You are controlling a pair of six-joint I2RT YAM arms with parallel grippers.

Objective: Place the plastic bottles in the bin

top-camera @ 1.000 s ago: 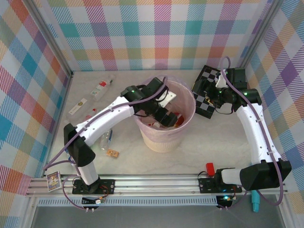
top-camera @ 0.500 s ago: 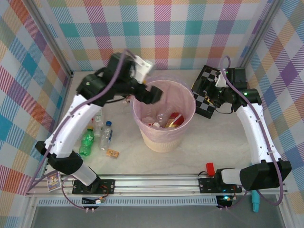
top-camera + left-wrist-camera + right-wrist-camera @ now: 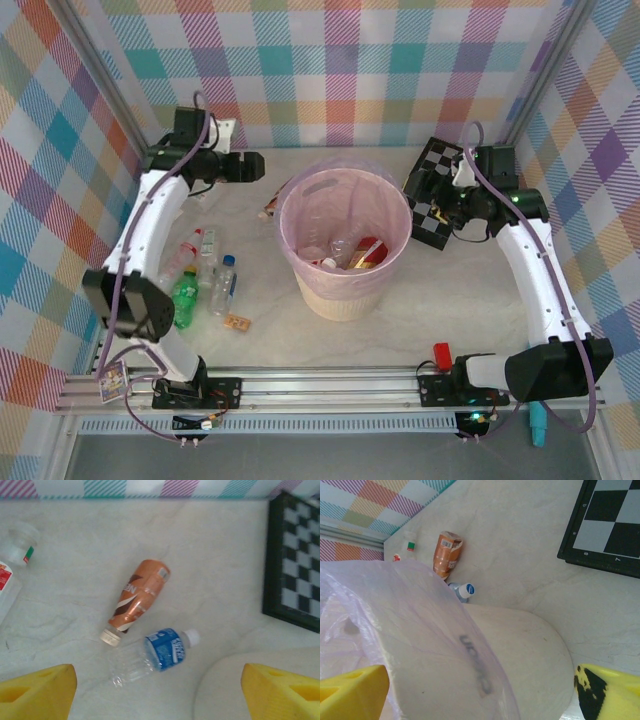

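The left fingers hang wide apart and empty above the counter at the back left. Below them an orange-brown bottle and a blue-labelled clear bottle lie just beside the bin. The right fingers are also spread wide, holding nothing, near the checkerboard. More plastic bottles lie left of the bin, and several sit inside it.

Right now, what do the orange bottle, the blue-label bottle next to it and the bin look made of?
Orange bottle: probably plastic, under a glossy printed sleeve with highlights. Blue-label bottle: clear thin plastic, with the table visible through it. Bin: likely matte cream plastic. Its pink liner: translucent wrinkled film.
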